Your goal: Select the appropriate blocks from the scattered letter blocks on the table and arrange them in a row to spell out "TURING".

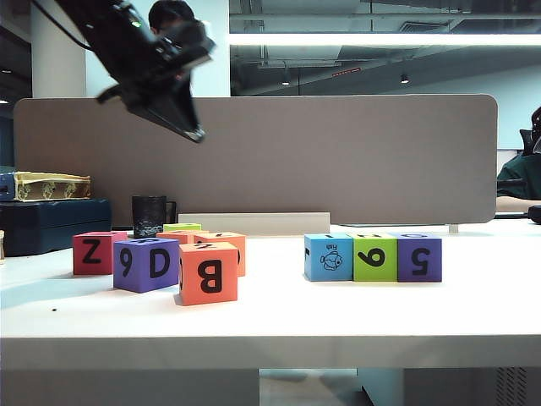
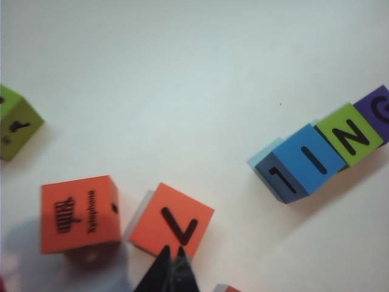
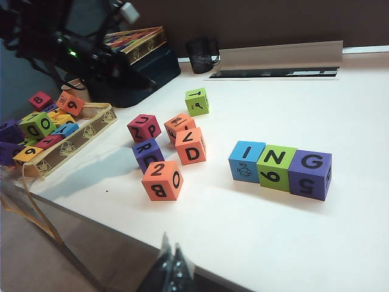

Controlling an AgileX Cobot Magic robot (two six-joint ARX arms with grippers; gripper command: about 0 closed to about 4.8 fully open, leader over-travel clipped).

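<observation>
White tabletop [image 1: 279, 326] fills the near ground, bare along its thick front edge. Nearest me stands the orange B block [image 1: 208, 272], and just behind it the purple D block [image 1: 146, 264] and the red Z block [image 1: 95, 253] huddle with another orange cube [image 1: 226, 245] and a lime green one [image 1: 182, 227] peeping over the back. Over to the right, well apart from that cluster, three cubes touch in a row: the blue fish block [image 1: 329, 257], the green block [image 1: 375, 257] and the purple block [image 1: 419, 257]; from above their tops read I, N, G.

My left claw [image 2: 172, 261] is pinched shut with nothing in it, tips together, hanging above the table over the orange V block [image 2: 172, 221]; beside that sits the orange xylophone block [image 2: 79, 213]. From outside, that arm [image 1: 152, 63] hangs high over the left cluster.

My right claw [image 3: 171, 258] is also closed and empty, held off the near edge of the table, away from every cube.

Farther back sit a black mug [image 1: 149, 216], a dark case [image 1: 52, 224] and the brown-grey divider panel [image 1: 338, 161]. On the table's left end, a tray [image 3: 67, 146] holds spare letter blocks.
</observation>
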